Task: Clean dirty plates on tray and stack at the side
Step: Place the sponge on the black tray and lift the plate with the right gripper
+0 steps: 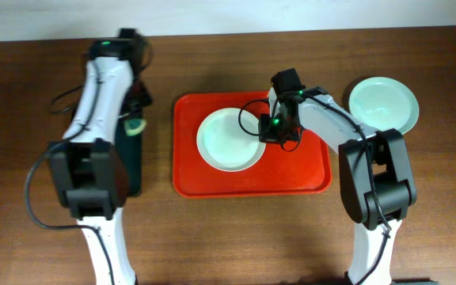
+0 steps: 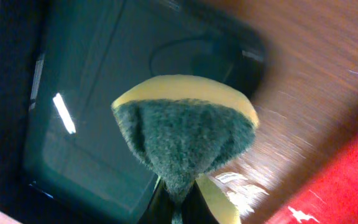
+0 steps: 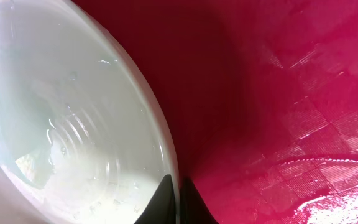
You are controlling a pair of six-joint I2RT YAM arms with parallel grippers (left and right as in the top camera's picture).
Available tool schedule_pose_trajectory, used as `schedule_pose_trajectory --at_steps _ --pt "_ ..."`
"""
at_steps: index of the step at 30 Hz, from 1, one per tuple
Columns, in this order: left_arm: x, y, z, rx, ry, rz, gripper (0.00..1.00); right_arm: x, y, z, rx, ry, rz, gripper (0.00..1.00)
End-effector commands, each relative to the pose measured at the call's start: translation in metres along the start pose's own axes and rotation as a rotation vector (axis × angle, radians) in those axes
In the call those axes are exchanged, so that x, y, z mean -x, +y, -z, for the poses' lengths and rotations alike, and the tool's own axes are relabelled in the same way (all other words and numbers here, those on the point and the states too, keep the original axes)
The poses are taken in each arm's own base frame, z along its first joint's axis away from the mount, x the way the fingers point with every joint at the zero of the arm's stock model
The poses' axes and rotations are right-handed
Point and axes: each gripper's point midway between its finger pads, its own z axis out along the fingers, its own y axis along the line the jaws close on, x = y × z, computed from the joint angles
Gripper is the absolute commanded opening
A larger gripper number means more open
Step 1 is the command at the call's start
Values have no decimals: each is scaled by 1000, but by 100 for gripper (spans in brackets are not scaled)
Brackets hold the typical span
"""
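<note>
A pale plate (image 1: 228, 141) lies on the red tray (image 1: 291, 176). My right gripper (image 1: 267, 131) is shut on this plate's right rim; in the right wrist view the fingertips (image 3: 178, 200) pinch the rim of the wet plate (image 3: 61, 124) above the tray floor (image 3: 291, 93). A mint-blue plate (image 1: 382, 104) rests on the table right of the tray. My left gripper (image 1: 133, 127) is shut on a yellow and green sponge (image 2: 188, 134), held above the black tray (image 2: 104, 74). Only two plates are in view.
The black tray (image 1: 129, 170) lies left of the red tray, under the left arm. A corner of the red tray (image 2: 347, 180) shows in the left wrist view. Brown wooden table (image 1: 236, 229) all around.
</note>
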Motion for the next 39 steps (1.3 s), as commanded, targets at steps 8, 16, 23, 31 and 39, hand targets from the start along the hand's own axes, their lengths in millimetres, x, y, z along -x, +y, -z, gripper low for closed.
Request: schedule_pose_trajectory --at_steps 8,16,23,31,39 --pt "-15 79 -102 12 179 275 3 -13 -23 -14 -80 39 -23 4" --pt "1 67 -70 -122 177 214 72 2 -8 15 -73 21 60 4" --pt "27 73 -9 -189 33 236 99 29 16 99 -416 -123 230 4" --pt "27 73 -9 -187 33 236 99 20 64 193 -1154 -355 557 4" --pt "27 73 -9 -188 34 236 99 -24 172 256 -1598 -702 895 4"
